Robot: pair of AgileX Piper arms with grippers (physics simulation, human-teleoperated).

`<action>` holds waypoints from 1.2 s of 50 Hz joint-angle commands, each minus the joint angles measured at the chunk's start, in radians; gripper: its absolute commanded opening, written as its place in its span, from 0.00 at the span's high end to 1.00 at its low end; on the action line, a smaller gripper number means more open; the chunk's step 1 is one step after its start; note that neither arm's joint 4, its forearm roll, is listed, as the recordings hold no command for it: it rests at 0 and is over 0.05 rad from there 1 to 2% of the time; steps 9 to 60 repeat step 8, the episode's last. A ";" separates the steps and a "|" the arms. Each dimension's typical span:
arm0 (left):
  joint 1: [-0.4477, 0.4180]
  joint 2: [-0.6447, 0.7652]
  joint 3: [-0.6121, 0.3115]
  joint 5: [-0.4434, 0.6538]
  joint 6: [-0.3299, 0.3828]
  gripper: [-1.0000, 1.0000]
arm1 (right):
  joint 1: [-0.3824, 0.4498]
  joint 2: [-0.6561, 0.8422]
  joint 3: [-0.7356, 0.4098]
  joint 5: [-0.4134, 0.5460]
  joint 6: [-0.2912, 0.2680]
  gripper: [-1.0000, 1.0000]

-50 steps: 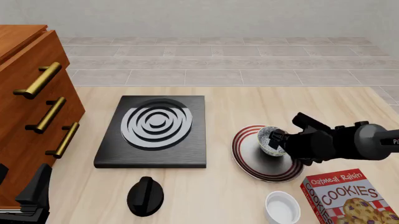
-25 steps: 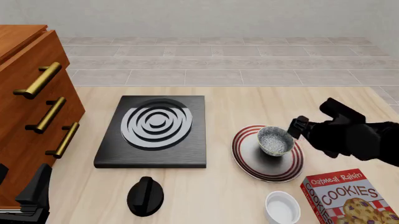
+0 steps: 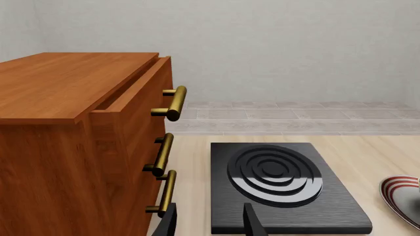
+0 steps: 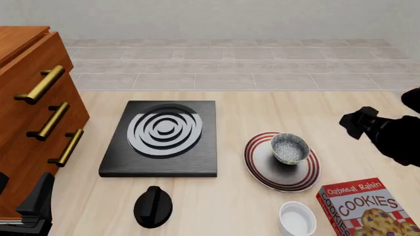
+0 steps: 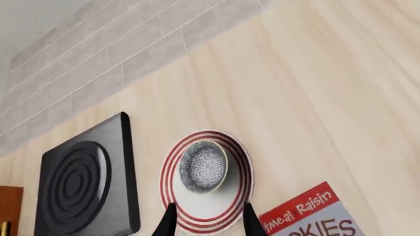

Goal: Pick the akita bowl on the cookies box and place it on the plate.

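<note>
The speckled akita bowl [image 4: 290,148] stands upright on the red-ringed plate [image 4: 264,173], toward the plate's far right side. In the right wrist view the bowl [image 5: 203,165] rests on the plate [image 5: 203,202] well beyond the fingertips. My right gripper [image 4: 350,125] hovers open to the right of the plate, apart from the bowl, and its jaws [image 5: 208,222] hold nothing. The red cookies box [image 4: 369,206] lies at the near right with nothing on it. My left gripper [image 3: 210,225] is open and empty near the cabinet.
A black stove [image 4: 161,135] with grey-white rings sits left of the plate, with a black knob [image 4: 153,206] in front of it. A plain white bowl [image 4: 297,219] stands beside the cookies box. A wooden cabinet [image 4: 33,113] with brass handles fills the left edge.
My right gripper has released the akita bowl and pulled back to the right and upward. The bowl stays on the plate. The left arm has not moved.
</note>
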 commanded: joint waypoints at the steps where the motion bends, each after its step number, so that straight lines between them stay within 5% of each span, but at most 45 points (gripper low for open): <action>1: 0.000 0.000 0.000 0.000 0.000 0.00 | -0.018 -0.218 -0.025 0.141 -0.027 0.00; 8: 0.000 0.000 0.000 0.000 0.000 0.00 | -0.040 -0.312 -0.047 0.209 -0.046 0.00; 60: 0.000 0.000 0.000 0.000 0.000 0.00 | -0.040 -0.312 -0.047 0.209 -0.046 0.00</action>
